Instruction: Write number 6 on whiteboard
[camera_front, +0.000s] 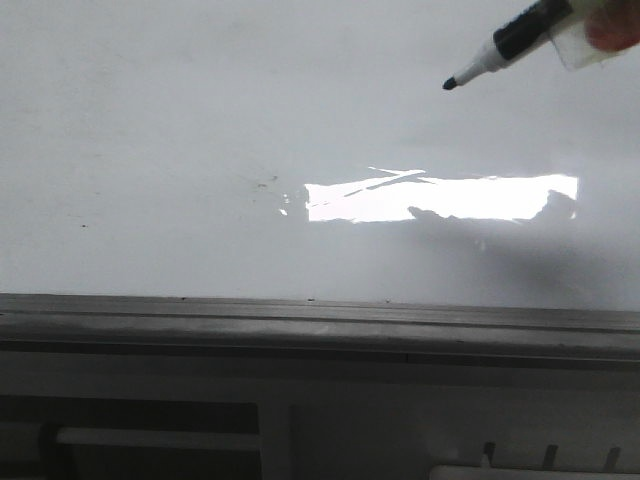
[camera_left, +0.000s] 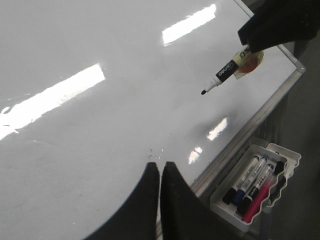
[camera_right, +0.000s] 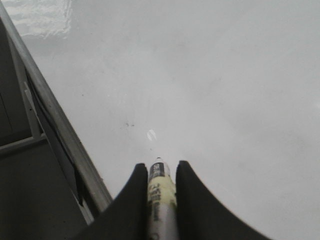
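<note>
The right gripper (camera_right: 159, 182) is clamped on a black-and-white marker (camera_front: 505, 45), its two dark fingers (camera_right: 134, 200) pressed against the barrel from both sides. In the front view the marker comes in from the upper right corner, tilted down and to the left, with its black tip hanging over the whiteboard (camera_front: 200, 130); whether the tip touches the surface is hard to judge, though in the left wrist view it appears to be just clear of the board. The right arm itself is mostly cut off, only a dark bulk showing at the frame edge in the left wrist view. The left gripper (camera_left: 161, 172) sits low over the near part of the board with its fingers drawn together, only a thin slit between them and nothing held.

The board surface reads blank white: no stroke of the number 6 can be made out on it, only a few faint specks and a bright rectangular glare (camera_front: 440, 198) that washes out part of the middle. The marker's shadow falls across the glare's right half.

The grey metal rim (camera_front: 320, 320) runs along the near edge of the board. Just outside the board's near edge, a white tray (camera_left: 260, 187) holds several spare markers (camera_left: 252, 180), black, blue and pink. Wide open board lies left of and below the marker tip.
</note>
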